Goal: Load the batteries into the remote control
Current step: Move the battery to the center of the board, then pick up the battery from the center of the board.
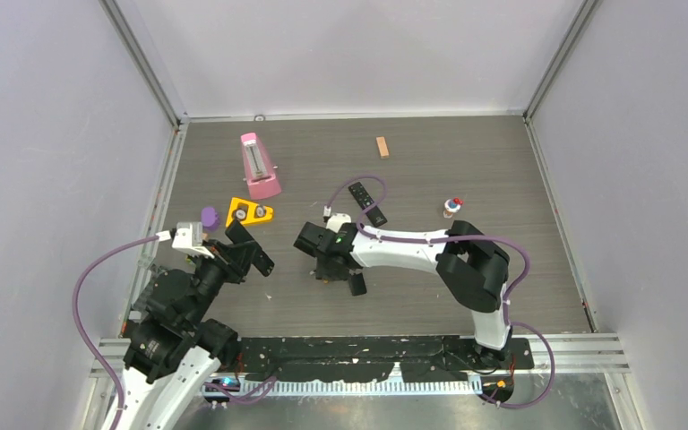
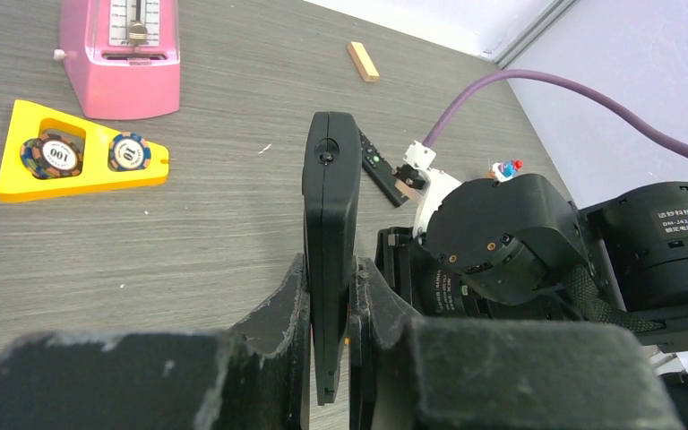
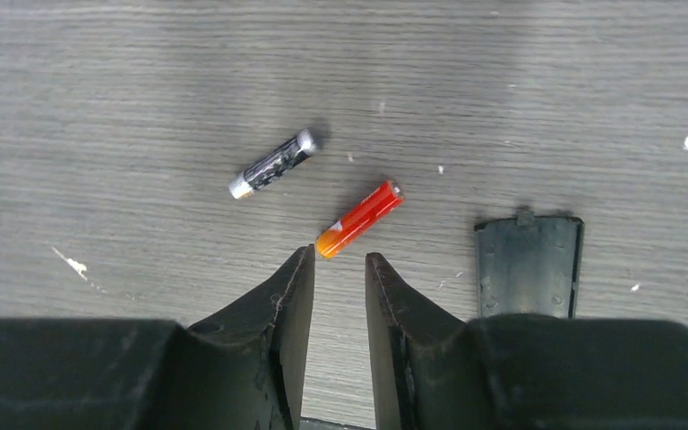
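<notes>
Two batteries (image 3: 359, 219) lie on the table (image 1: 412, 296) right by the right pincer (image 3: 339, 260), and only that arm's own camera shows them clearly. The red battery (image 3: 372, 208) has its orange end just in front of the finger tips. The dark battery (image 3: 273, 163), with silver ends, lies a bit farther on. The right pincer's fingers stand a small way apart with nothing between them. One black lid (image 3: 528, 264) lies flat beside them. From above, the arm mostly hides the batteries, but not the lid. The left wrist camera shows close up the left pincer (image 2: 330, 278) squeezed tight on one black remote control (image 2: 331, 206), held up on its thin edge. Farther off are a second black remote (image 1: 367, 203), one yellow tray (image 2: 13, 184) with two round chips (image 2: 55, 154), one pink metronome (image 1: 258, 167), one little thing with a red top (image 1: 451, 207) and one wooden block (image 1: 382, 146). The table is grey with wood lines. Pale walls (image 1: 349, 54) stand on three sides.
</notes>
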`<action>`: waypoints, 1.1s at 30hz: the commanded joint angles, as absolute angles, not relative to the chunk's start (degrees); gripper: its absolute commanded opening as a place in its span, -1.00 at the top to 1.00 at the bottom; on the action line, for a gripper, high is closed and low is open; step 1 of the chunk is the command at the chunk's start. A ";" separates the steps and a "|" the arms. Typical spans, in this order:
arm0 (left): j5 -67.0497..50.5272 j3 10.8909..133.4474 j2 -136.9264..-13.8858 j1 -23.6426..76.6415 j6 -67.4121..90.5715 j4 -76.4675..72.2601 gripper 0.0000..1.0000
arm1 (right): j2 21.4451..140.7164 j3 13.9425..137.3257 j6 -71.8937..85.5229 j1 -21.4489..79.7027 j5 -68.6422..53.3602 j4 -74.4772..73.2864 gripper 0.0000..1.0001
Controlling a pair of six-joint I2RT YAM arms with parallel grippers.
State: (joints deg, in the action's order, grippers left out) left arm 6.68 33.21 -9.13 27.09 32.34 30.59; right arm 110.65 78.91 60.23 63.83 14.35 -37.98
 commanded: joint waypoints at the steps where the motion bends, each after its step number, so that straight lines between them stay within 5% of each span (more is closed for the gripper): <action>1: 7.37 33.10 -8.44 26.89 32.63 28.43 1.00 | 111.19 79.19 67.41 63.72 18.51 -41.24 0.36; 13: 6.98 32.86 -8.02 26.89 32.94 28.53 1.00 | 116.05 81.80 68.48 63.07 20.72 -44.25 0.35; 18: 5.51 32.40 -8.97 26.89 33.54 27.79 1.00 | 115.05 79.62 66.69 63.10 21.13 -41.94 0.78; 33: -14.27 31.47 -12.94 26.89 38.12 19.76 1.00 | 82.77 60.21 35.77 64.91 27.51 -19.89 0.89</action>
